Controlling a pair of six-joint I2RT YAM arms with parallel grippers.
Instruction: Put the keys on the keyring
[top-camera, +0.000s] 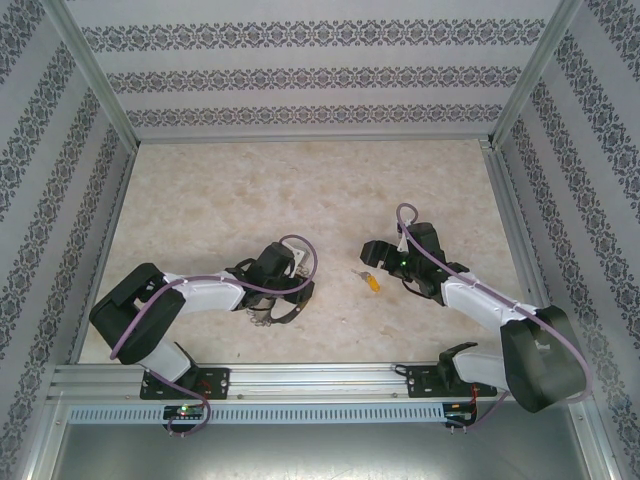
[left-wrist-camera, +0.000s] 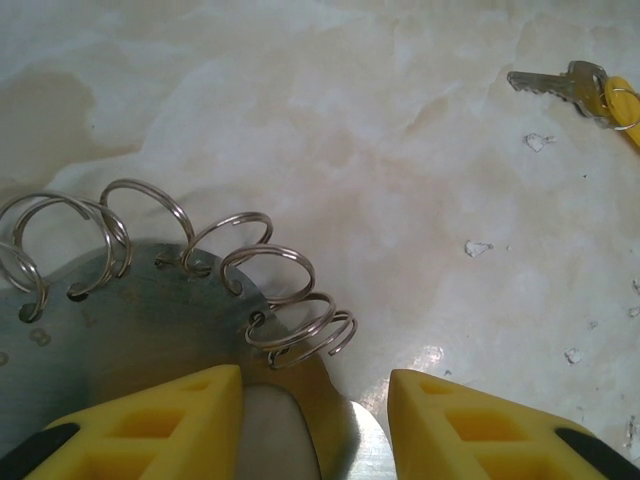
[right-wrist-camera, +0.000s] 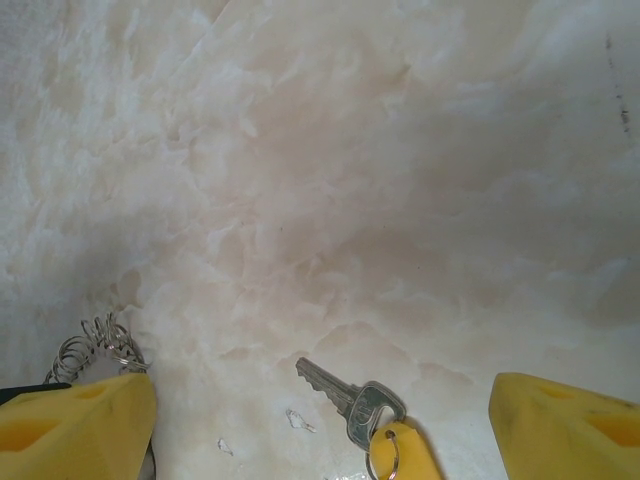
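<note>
Right gripper of mine hangs released low over the table, yellow fingers spread wide. The key lies flat between them, so this arm is far the nearer. Its yellow head points back toward me and its silver blade runs away and leftward. Further left lies the keyring, a flat silvery disc edged with small split rings. My left gripper is open over its rim, one finger above the metal.
</note>
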